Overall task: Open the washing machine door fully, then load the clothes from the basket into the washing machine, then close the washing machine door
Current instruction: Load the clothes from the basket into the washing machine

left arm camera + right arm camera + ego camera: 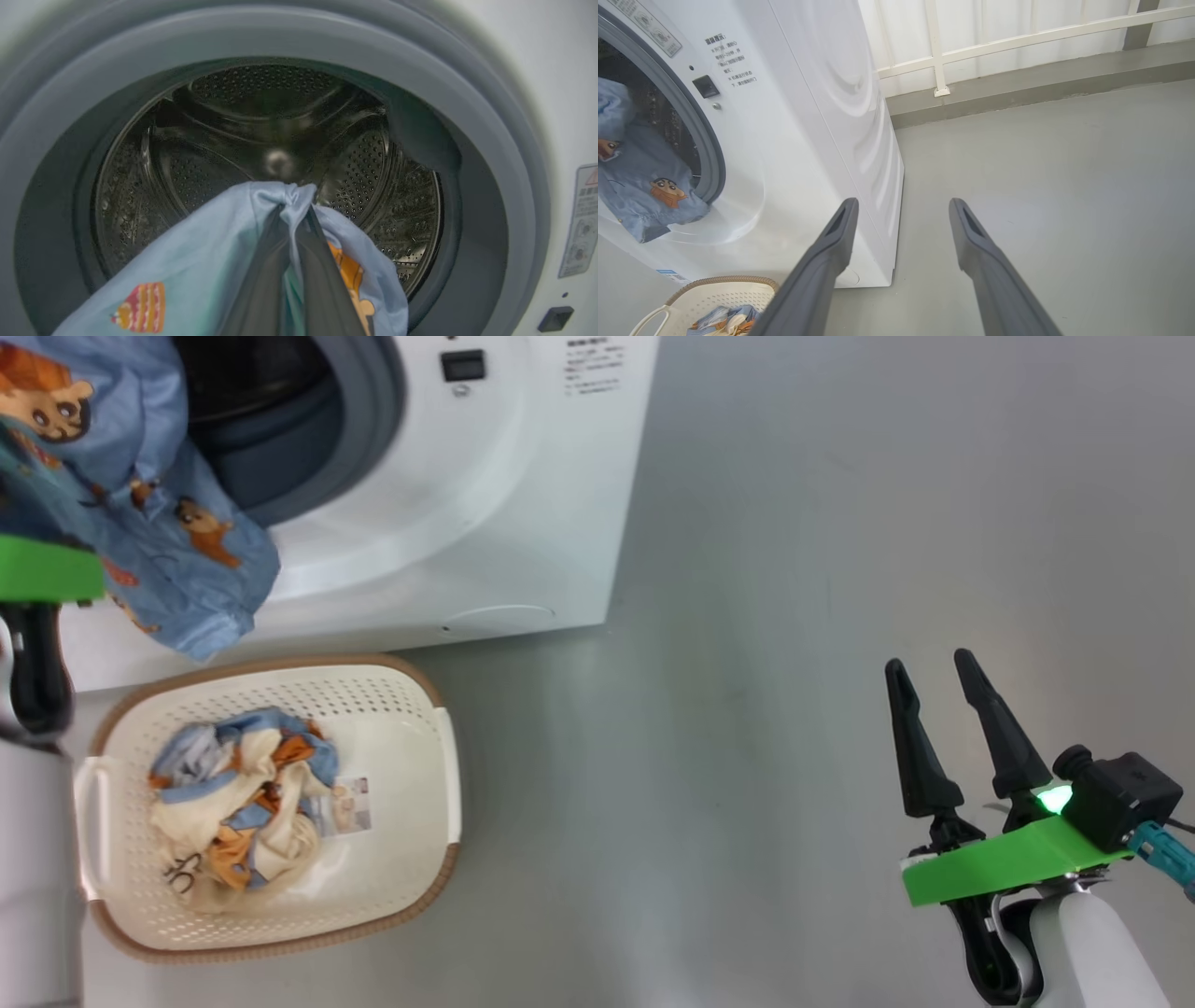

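My left gripper (295,200) is shut on a blue garment with orange cartoon print (140,495), holding it up in front of the washing machine's (485,504) open drum mouth (271,154); the cloth drapes over both fingers. More clothes (238,807), blue, cream and orange, lie in the cream basket (411,887) on the floor below the machine. My right gripper (934,677) hovers open over bare floor at the lower right, far from the basket. In the right wrist view the held garment (644,186) hangs at the opening. The washing machine door is out of view.
Grey rubber seal (486,140) rings the steel drum. A paper label (350,803) lies on the basket's bottom. Grey floor (794,616) spreads to the right of the machine. A white railing and low kerb (1017,42) stand behind it.
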Controlling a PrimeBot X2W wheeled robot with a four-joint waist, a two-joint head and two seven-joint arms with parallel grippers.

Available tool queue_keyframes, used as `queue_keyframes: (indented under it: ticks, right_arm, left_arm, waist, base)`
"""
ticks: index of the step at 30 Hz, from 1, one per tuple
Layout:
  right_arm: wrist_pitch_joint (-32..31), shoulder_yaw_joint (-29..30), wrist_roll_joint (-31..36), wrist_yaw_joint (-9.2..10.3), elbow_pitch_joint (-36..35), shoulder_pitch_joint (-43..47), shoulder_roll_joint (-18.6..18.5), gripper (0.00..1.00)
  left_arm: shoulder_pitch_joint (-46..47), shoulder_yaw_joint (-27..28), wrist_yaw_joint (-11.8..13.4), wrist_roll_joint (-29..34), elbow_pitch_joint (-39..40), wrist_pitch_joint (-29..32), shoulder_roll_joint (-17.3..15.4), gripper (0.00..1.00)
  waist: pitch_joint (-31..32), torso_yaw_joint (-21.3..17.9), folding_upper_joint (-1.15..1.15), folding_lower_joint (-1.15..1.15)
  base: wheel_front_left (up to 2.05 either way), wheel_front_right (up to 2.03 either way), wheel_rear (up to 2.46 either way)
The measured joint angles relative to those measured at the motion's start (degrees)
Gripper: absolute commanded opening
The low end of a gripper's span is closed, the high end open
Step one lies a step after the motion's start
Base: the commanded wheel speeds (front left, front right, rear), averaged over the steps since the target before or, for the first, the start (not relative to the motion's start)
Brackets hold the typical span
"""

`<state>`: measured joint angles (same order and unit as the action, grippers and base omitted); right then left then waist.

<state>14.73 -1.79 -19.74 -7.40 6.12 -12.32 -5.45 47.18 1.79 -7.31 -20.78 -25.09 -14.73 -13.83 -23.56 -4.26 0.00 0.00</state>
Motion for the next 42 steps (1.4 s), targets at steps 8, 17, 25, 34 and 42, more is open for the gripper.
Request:
queue_keyframes:
  ticks: [8,17,25,34,42]
  right_arm:
    - [0.0,-1.42,0.0,0.0,-0.1,-0.8,0.69,1.0]
    - [0.0,-3.01,0.0,0.0,-0.79,-2.27,1.68,1.0]
    - [0.0,-3.72,0.0,0.0,-1.3,-3.34,1.86,1.0]
    - [0.0,-4.76,0.0,0.0,-1.74,-5.05,2.08,1.0]
    - [0.0,-4.89,-0.01,0.0,-1.74,-5.38,2.15,1.0]
  left_arm:
    - [5.94,-3.36,0.0,-5.02,-13.15,0.01,-1.29,0.0]
    - [13.56,-9.87,0.0,-9.25,-25.16,0.01,-5.35,0.0]
    - [20.9,-9.54,0.0,-8.86,-23.94,0.02,-8.5,0.0]
    - [22.87,-0.58,0.0,-2.47,-10.87,-0.05,-7.75,0.06]
    - [21.31,-0.47,0.0,-1.89,-14.48,-0.05,-6.8,1.0]
  waist:
    - [-2.83,-2.67,0.0,0.0]
    - [-5.93,-5.08,0.0,0.01]
    - [-8.32,-6.67,0.0,0.0]
    - [-10.56,-7.73,0.0,0.01]
    - [-11.34,-8.06,0.0,0.0]
  base:
    - [0.0,0.0,0.0]
    - [0.0,0.0,0.0]
    - [0.0,0.0,0.0]
    - [0.0,0.0,0.0]
    - [0.0,0.0,0.0]
